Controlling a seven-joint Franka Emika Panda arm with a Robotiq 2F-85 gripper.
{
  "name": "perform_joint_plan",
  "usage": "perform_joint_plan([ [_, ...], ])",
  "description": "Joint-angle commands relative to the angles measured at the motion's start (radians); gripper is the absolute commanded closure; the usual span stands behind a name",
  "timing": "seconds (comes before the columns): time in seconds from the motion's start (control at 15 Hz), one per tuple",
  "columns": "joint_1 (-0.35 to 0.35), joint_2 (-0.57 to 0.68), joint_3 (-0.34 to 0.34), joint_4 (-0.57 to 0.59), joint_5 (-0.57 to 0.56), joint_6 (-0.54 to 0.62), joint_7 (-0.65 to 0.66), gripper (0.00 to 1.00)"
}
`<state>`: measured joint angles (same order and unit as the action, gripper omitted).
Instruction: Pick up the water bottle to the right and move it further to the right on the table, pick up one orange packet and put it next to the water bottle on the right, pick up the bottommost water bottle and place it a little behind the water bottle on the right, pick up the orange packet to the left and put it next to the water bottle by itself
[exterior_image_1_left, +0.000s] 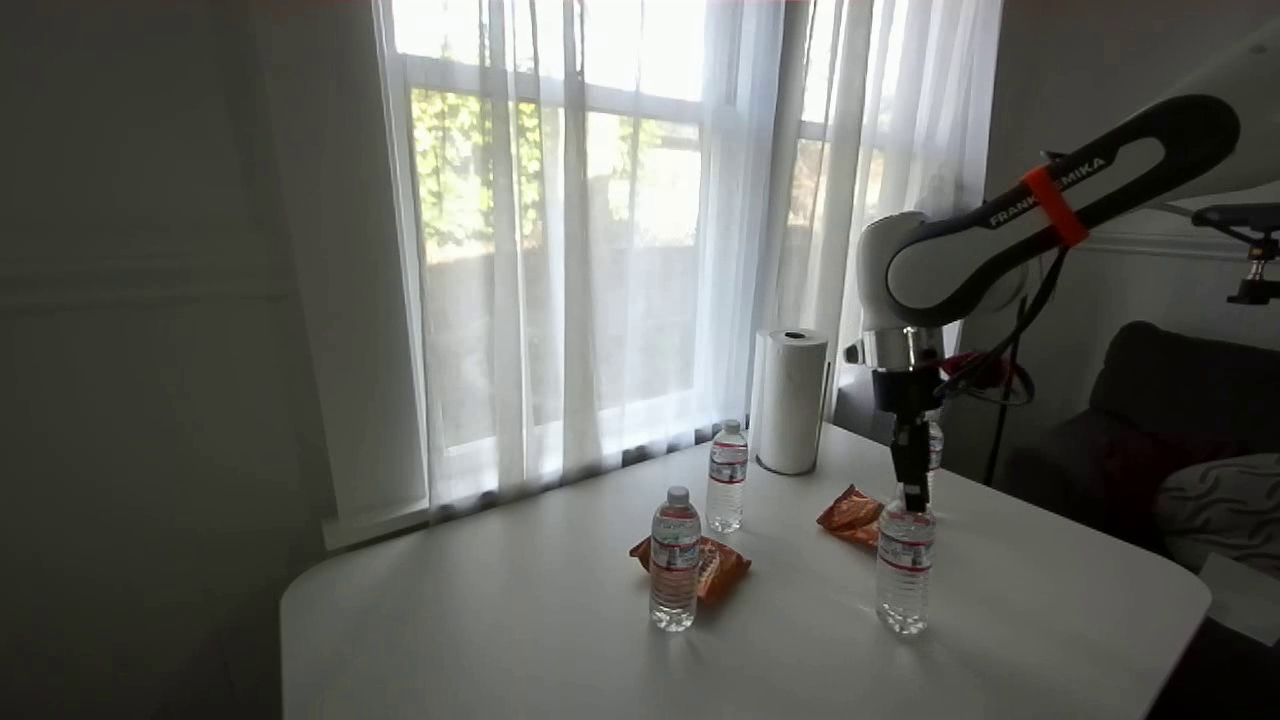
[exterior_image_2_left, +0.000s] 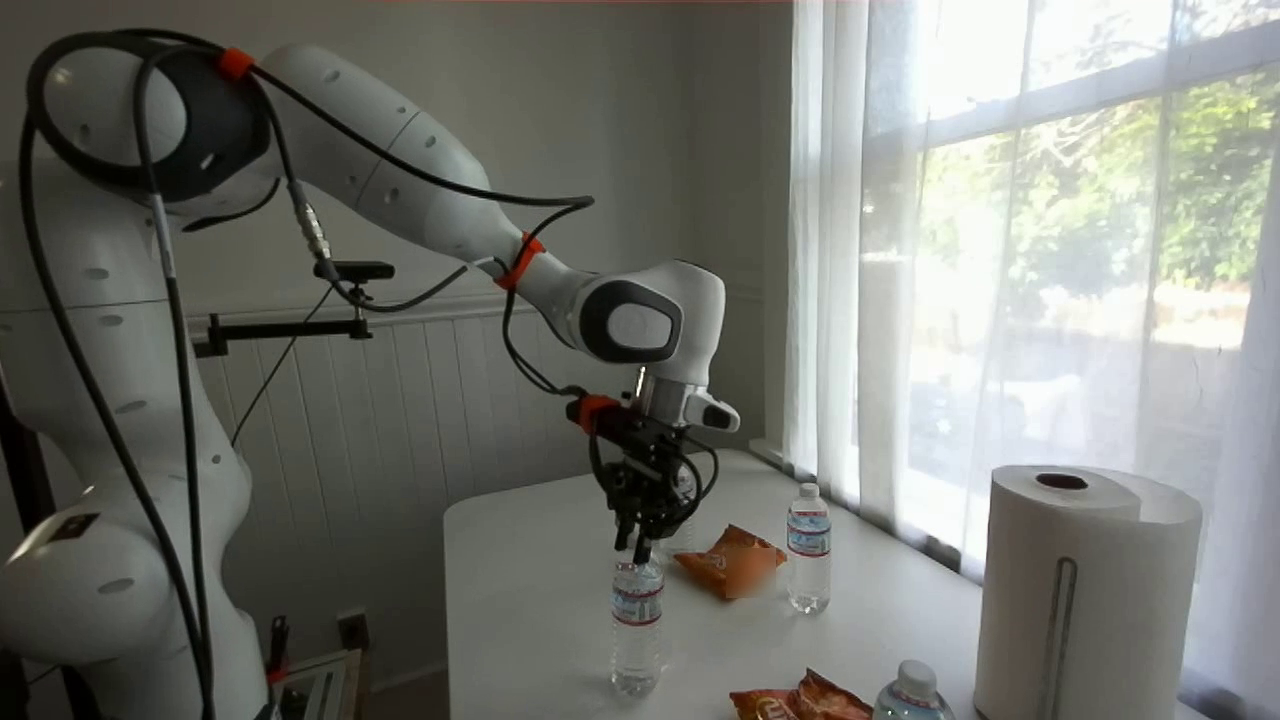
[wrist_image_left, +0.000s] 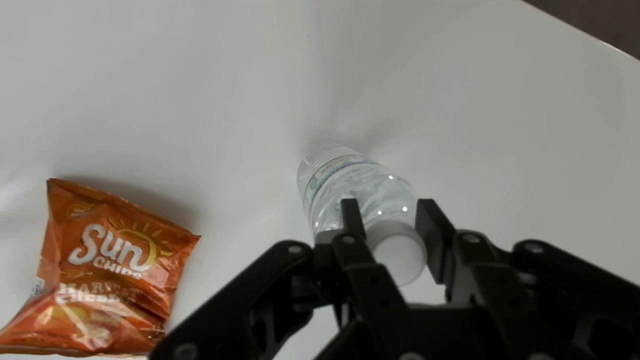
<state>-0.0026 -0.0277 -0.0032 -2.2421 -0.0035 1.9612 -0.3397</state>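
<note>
Our gripper brackets the water bottle at its cap, jaws set close; squeezing or not, we can't tell. It's upright at the white table. Likely the bottommost-bottle step: we clamp, carry, or open and rise. Beyond, the Sun Chips packet, then a second bottle.

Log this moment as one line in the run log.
gripper: straddling cap; grip: unclear; bottle: upright; packet: on table, apart from bottle

Looks like a home, with sheer curtains (greenery behind), panelled wall and dark upholstered seat.
</note>
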Motion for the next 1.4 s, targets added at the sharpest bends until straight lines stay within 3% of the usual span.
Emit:
perform_joint_plan([
  [0.0, -0.025, -0.081, -0.027, -0.032, -0.049, -0.062, 0.026, 0.92],
  [0.67, -0.136, -0.112, -0.142, -0.027, -0.207, -0.116, 0.02, 0.92],
  [1.33, -0.243, -0.074, -0.255, 0.0, -0.188, -0.054, 0.076, 0.92],
])
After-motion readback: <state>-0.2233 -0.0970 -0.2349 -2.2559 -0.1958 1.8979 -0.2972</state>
